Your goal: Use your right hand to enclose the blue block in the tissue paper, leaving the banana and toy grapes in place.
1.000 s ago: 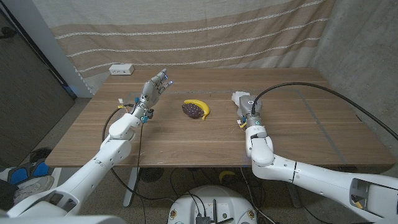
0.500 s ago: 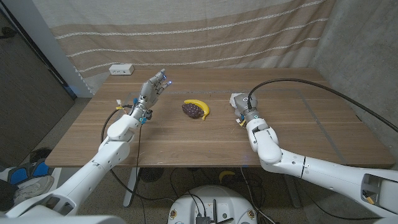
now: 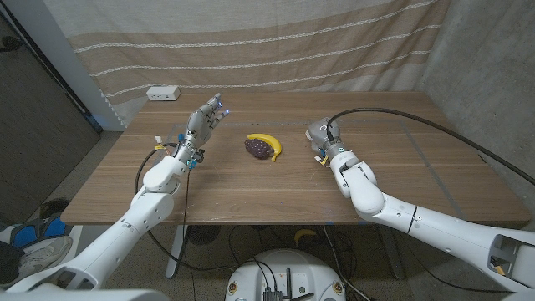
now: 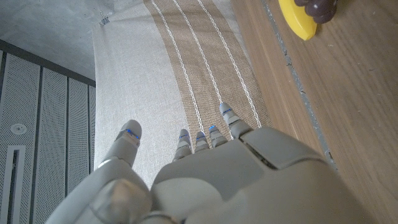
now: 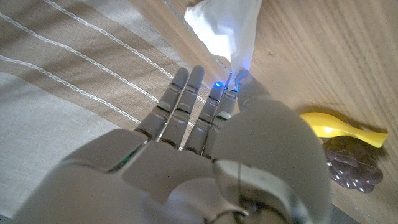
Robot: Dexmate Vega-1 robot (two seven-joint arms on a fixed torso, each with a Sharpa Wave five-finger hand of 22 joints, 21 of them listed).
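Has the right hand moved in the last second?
Yes. The right hand has shifted left toward the banana and slightly farther back on the table.

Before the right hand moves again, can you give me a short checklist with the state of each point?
1. Right hand at the tissue: ok, its fingers reach the white paper.
2. Tissue firmly gripped: cannot tell, the fingertips are at its edge but the hold is hidden.
3. Blue block covered: cannot tell, no block is visible.
4. Banana and grapes in place: ok, together at the table's middle, apart from both hands.
5. Left hand clear: ok, raised, fingers apart, holding nothing.
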